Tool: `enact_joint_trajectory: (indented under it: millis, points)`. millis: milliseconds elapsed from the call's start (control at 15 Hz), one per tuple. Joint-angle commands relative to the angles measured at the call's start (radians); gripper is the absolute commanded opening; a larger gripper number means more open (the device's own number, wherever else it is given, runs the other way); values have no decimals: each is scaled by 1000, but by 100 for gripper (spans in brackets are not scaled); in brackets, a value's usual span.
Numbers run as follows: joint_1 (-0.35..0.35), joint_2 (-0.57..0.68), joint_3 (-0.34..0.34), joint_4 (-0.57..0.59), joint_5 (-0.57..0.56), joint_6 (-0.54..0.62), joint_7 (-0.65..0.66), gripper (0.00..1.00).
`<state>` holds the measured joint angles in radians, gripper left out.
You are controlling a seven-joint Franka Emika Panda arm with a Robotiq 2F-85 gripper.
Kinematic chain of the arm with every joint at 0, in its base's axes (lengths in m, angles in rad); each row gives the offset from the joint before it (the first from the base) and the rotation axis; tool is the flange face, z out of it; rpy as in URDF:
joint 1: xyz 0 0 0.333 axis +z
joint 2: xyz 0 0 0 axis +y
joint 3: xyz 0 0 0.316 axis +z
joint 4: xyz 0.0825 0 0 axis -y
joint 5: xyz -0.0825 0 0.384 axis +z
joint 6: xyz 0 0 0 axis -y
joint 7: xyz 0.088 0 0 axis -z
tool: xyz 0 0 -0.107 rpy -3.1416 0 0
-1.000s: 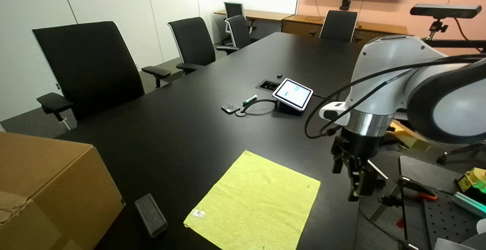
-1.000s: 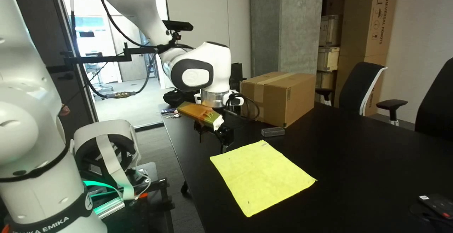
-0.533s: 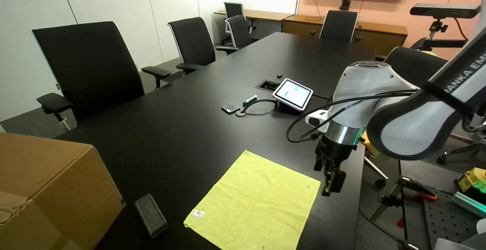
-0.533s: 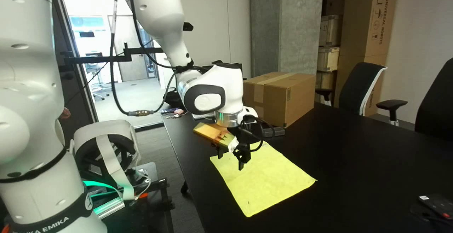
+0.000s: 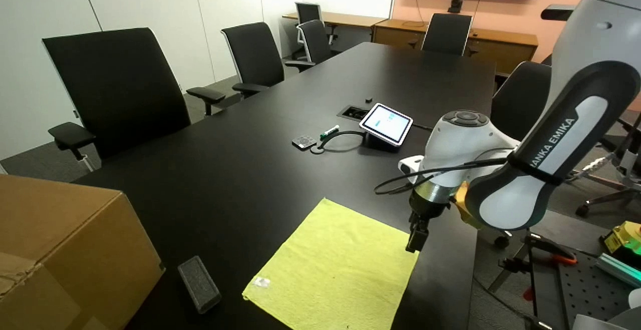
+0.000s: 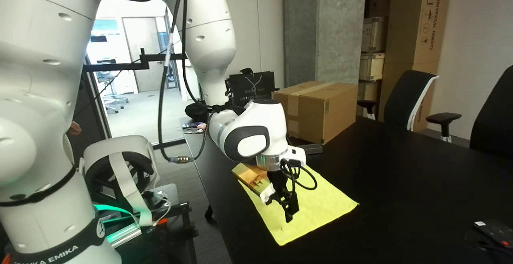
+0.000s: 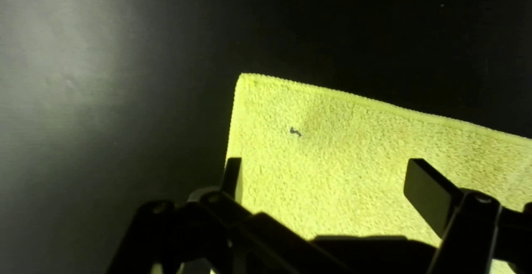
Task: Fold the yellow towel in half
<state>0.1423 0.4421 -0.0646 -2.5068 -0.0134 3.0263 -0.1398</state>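
Observation:
The yellow towel point(image 5: 340, 270) lies flat and spread out on the black table in both exterior views point(image 6: 326, 204). A small white patch shows near one corner. In the wrist view one corner of the towel point(image 7: 332, 141), with a small dark speck close to it, lies ahead of the fingertips. My gripper point(image 7: 324, 174) is open and empty, its fingers wide apart over the towel. In both exterior views the gripper point(image 5: 414, 248) is low over that same corner point(image 6: 289, 216). Whether the fingertips touch the cloth I cannot tell.
A cardboard box point(image 5: 60, 250) and a dark grey block point(image 5: 199, 284) stand beyond the towel's far side from the tablet point(image 5: 386, 123). A green marker point(image 5: 329, 132) and a small square item point(image 5: 304, 142) lie by the tablet. The table's edge runs close to the gripper.
My gripper has moved from beside the towel, near the table's edge, inward and down to over the towel's corner. The towel has not visibly moved.

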Motion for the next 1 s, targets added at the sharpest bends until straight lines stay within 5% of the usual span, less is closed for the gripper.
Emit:
enact_joint_trajectory:
  millis: [0,933]
  points:
    - [48,63,-51,46,-32,2,123,100]
    - [-81,158,43,76,29,-11,206,100]
